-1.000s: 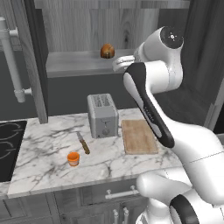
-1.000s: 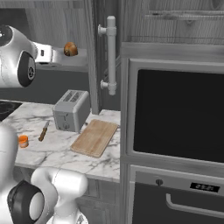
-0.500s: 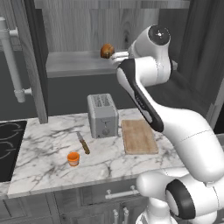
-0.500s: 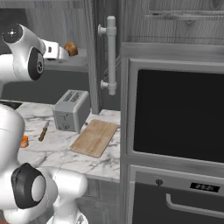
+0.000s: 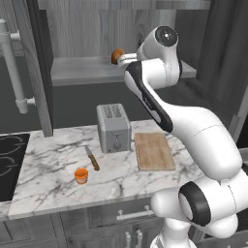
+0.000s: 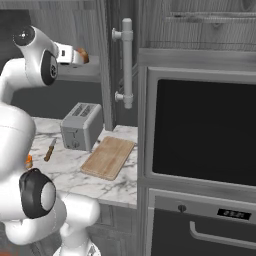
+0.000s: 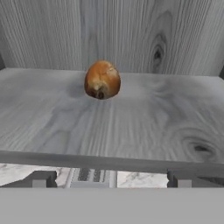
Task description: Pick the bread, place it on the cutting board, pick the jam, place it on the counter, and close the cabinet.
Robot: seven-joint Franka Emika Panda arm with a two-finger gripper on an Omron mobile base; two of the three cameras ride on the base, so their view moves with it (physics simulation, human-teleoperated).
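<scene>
Bread (image 7: pixel 102 79): sits on the grey shelf (image 7: pixel 131 127) inside the open cabinet (image 5: pixel 41 63), near the back wall, free of any contact.
Gripper (image 7: pixel 111 178): jaws spread wide, nothing between them; its dark fingertips (image 7: pixel 40 178) stand at the shelf's front edge, short of the bread.
Arm: reaches up from the base to shelf height, hand level with the bread in the left base view.
Cutting board (image 5: pixel 154 151): flat on the counter (image 5: pixel 48 164), just right of the toaster (image 5: pixel 114 128), bare.
Jam (image 5: pixel 81 175): small orange jar on the counter near its front edge, left of the board; its lid is hard to make out at this size.
Knife (image 5: pixel 91 158): lies on the marble between jam and toaster.
Cabinet door (image 6: pixel 112 75): stands swung open, bar handle (image 6: pixel 127 62) facing out.
</scene>
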